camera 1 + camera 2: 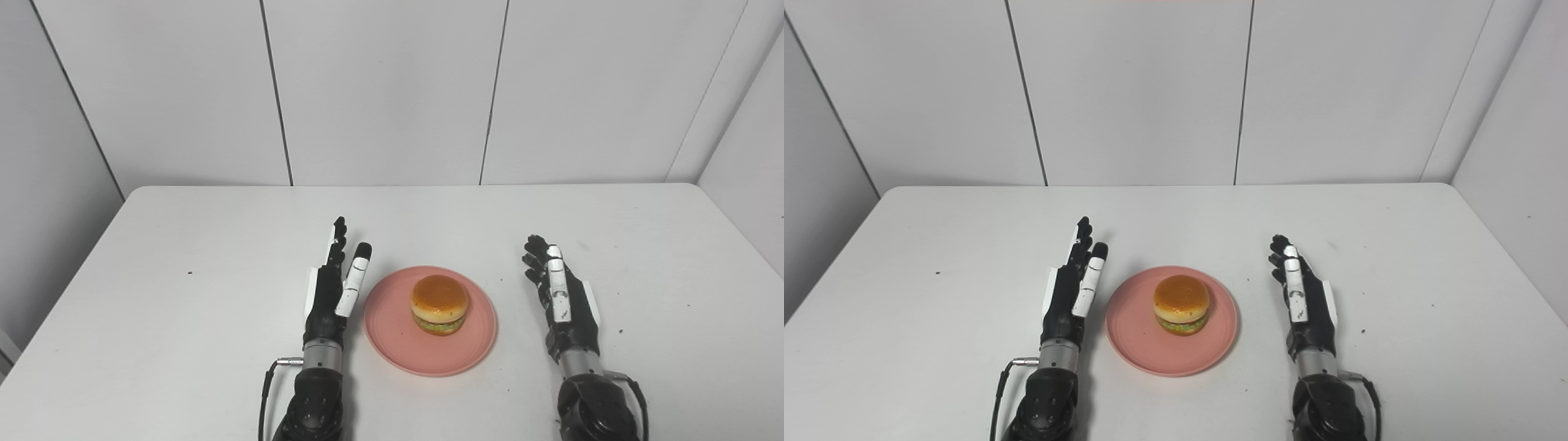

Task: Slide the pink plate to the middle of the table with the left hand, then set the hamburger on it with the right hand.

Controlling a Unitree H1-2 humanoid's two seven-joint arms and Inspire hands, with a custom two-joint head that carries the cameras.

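Resting on the pink plate, the hamburger sat upright a little right of the plate's centre in the left eye view, its glossy bun on top and green lettuce showing at the base. The plate lay flat on the white surface, low in the middle of the frame. The left robot hand stood just beside the plate's left rim, fingers straight and spread toward the top of the frame, holding nothing; whether it touched the rim could not be told. The right robot hand was in the lower right of the frame, apart from the plate's right rim, likewise open and empty, with its fingers extended upward in the frame. A black cable looped from the left wrist near the bottom edge.

The right eye view showed the same layout shifted toward the left of the frame. The plate lay in the lower centre with the hamburger on it. The left robot hand was open near the plate's left rim, and the right robot hand was open well clear of its right rim. Both arms entered from the bottom edge.
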